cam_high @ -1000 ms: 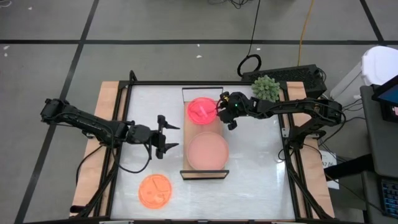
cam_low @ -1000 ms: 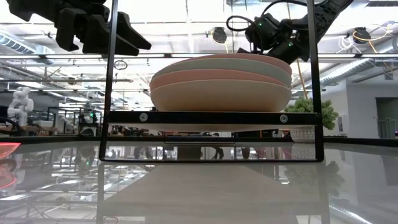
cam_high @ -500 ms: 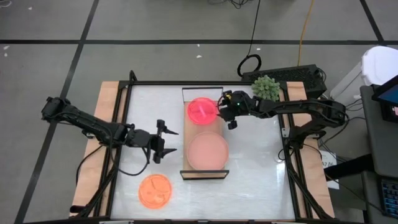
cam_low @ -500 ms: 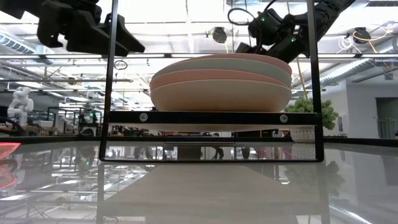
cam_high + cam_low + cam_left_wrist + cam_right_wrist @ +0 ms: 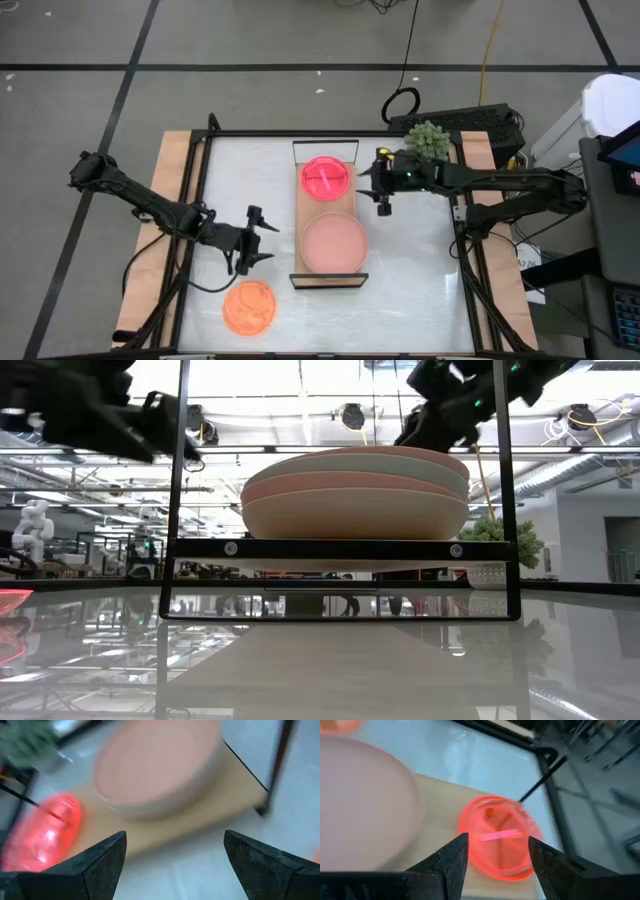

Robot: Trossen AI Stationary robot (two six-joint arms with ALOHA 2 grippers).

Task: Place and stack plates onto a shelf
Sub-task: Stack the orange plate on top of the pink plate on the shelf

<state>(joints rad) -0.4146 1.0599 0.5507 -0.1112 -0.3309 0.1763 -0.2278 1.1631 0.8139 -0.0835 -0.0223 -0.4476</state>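
High view, orange plate (image 5: 247, 306): lies flat on the worktop (image 5: 410, 270), just below and slightly left of the left fingertips, well apart from the shelf; it looks like the only plate not yet put away.
Hot-pink plate (image 5: 324, 178): sits on the far end of the shelf (image 5: 327, 215), just in front of the right fingers and clear of them.
Dusty-pink stack (image 5: 334, 243): larger plates piled on the near end of the shelf; the low view shows beige, pink and grey-green layers (image 5: 355, 490) nested evenly.
Left fingers (image 5: 250, 240): spread wide and empty, hanging above the worktop between the orange plate and the shelf.
Right fingers (image 5: 378, 186): spread and empty in the right wrist view, with the hot-pink plate (image 5: 499, 838) showing between them but not touched; they stand beside the shelf's right edge.
Plant (image 5: 427, 139): spiky green, behind the right arm at the worktop's far corner, out of the way.
Step in hand: judged to be the left arm going for the orange plate.
Doing it well: come down with one finger outside the rim and one inside, pinch the near edge firmly, lift clear of the worktop, carry it over the shelf's wire frame and set it centred on the hot-pink plate.
Risk: a thin slick rim may slip from a shallow pinch.
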